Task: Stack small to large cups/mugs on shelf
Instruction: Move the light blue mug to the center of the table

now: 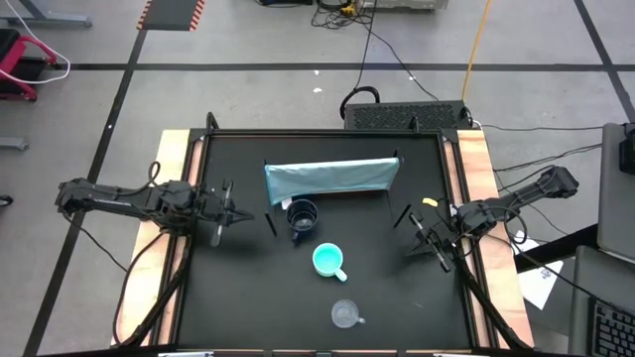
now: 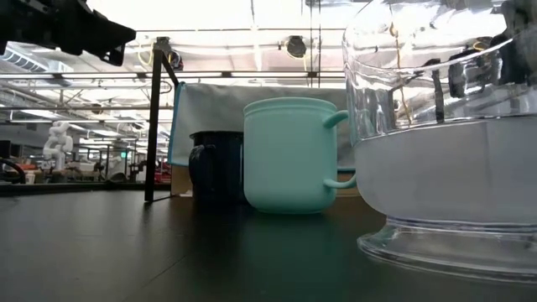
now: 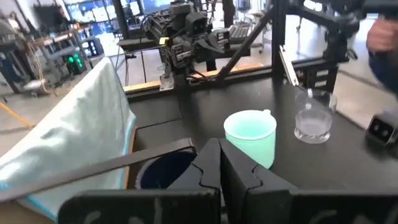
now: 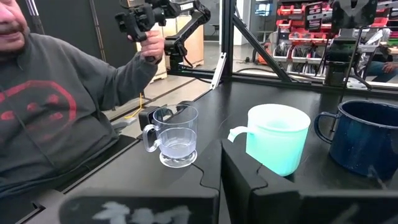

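Three mugs stand upright on their bases on the black table point(image 1: 238, 297): a navy mug point(image 1: 302, 218), a turquoise mug point(image 1: 329, 261) nearer, and a clear mug point(image 1: 345, 314) by the near edge. The light blue shelf point(image 1: 332, 178) stands on its long lower edge just behind the navy mug. My left gripper point(image 1: 241, 215) hovers shut at the table's left, pointing toward the navy mug point(image 3: 163, 173). My right gripper point(image 1: 415, 228) hovers shut at the table's right, facing the turquoise mug point(image 4: 277, 138) and the clear mug point(image 4: 177, 135). Neither holds anything.
A black frame runs around the table, with an upright post point(image 2: 155, 117) at the far left. A person in a grey sweatshirt point(image 4: 56, 106) sits beyond the near edge. Bare table lies left of the mugs and between them and my right gripper.
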### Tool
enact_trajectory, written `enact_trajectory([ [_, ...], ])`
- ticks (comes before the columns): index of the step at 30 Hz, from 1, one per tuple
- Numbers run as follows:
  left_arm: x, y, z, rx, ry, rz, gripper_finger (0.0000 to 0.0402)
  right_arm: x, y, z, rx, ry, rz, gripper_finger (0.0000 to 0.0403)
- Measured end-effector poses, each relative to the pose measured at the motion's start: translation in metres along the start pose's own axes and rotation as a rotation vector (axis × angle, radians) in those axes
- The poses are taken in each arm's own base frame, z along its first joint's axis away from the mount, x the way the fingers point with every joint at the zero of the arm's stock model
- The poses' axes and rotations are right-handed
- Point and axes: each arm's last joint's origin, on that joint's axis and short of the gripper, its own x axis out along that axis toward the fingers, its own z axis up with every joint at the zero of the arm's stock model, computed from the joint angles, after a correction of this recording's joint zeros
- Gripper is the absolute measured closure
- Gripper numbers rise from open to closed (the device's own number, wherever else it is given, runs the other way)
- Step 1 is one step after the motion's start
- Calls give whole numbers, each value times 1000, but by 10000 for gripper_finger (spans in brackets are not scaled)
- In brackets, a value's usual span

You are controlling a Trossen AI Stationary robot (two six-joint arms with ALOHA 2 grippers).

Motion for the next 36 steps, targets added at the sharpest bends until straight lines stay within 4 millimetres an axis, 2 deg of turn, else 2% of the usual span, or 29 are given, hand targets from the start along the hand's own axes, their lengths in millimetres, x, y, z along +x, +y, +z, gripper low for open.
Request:
enact_trajectory([
  [3,1,-1,-6,-47,-13,-9,401,0,0,0,-1,0,0,403],
  [11,5,-6,-39,-53,-24,-34,401,0,0,1,-4,-6,0,403],
  [19,6,-9,-48,-64,-82,-77,401,0,0,0,-20,-4,0,403],
  [24,6,-11,-64,-79,-39,-82,401,1,0,-1,-32,12,-1,403],
  [28,6,-12,-70,-99,-18,-85,401,2,0,-2,-50,27,-1,403],
  [36,6,-12,-70,-97,-22,-85,400,3,-1,-1,-61,8,-12,403],
])
